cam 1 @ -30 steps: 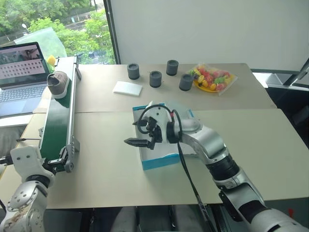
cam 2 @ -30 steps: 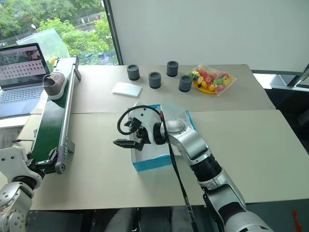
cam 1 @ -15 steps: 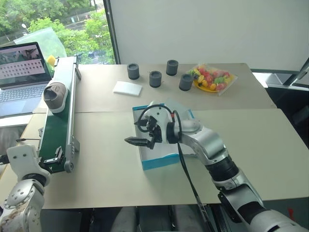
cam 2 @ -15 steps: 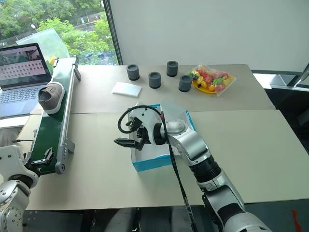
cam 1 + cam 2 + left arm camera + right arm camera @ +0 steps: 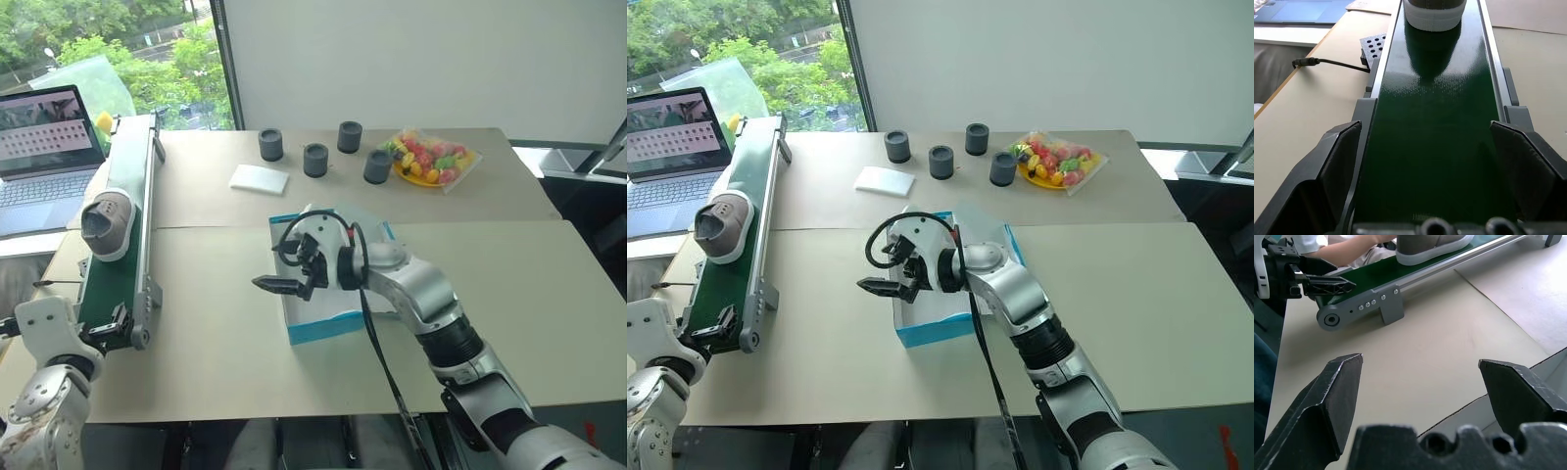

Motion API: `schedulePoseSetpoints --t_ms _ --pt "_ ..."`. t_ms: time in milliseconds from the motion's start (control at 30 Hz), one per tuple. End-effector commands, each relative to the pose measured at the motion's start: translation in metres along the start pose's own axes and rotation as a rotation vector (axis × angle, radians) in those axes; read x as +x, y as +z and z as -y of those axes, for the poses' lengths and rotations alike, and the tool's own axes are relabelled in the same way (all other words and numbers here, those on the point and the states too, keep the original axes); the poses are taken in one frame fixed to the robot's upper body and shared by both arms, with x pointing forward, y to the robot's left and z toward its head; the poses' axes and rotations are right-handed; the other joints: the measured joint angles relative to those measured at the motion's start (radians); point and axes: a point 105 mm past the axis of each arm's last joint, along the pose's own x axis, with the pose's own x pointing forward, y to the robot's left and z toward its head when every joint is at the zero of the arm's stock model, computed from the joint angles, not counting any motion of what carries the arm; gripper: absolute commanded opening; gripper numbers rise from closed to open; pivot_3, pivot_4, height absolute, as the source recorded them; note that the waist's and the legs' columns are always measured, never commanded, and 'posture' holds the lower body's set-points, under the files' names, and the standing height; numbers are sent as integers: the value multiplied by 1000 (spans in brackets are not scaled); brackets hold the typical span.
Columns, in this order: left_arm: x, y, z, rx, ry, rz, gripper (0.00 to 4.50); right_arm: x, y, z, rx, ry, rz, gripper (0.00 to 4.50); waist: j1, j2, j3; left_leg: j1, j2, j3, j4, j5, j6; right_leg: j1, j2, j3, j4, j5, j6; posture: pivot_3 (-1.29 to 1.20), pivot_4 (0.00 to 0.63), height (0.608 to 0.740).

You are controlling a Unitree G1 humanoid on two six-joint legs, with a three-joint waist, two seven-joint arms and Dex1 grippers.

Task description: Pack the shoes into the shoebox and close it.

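A grey-taupe shoe [image 5: 106, 223] with a pale sole stands on the green conveyor belt [image 5: 118, 279] at the left, about halfway along it. At the belt's near end my left gripper [image 5: 110, 326] is open. In the left wrist view its fingers [image 5: 1342, 161] stand on either side of the belt, with the shoe [image 5: 1434, 12] further up. The cyan shoebox [image 5: 328, 328] lies open in the middle of the table, white inside. My right gripper [image 5: 274, 285] hovers over the box's left edge, pointing left, open and empty.
An open laptop [image 5: 44, 147] sits left of the belt. At the back of the table are a flat white pad [image 5: 260, 179], several dark cups [image 5: 315, 160] and a yellow plate of colourful pieces [image 5: 431, 159]. A black cable loops over my right wrist.
The shoe has ridden down the belt toward my left gripper. Both grippers have stayed open and in place.
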Motion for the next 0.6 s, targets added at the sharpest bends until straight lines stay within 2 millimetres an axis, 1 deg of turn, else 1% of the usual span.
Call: schedulePoseSetpoints --t_ms 33,400,600 --pt "-1 5 -1 -1 7 16 4500 -3 14 -4 -15 10 56 4446 -1 0 0 0 0 0 0 0 0 0 0 0 0 0 0 0 150 727" --pt "2 1 2 -14 -11 -6 4500 -5 19 -1 -8 -5 73 4446 -1 0 0 0 0 0 0 0 0 0 0 0 0 0 0 0 150 727" --pt "3 -1 8 -31 -39 -20 4500 -6 21 0 -9 -9 81 4446 -1 0 0 0 0 0 0 0 0 0 0 0 0 0 0 0 150 727"
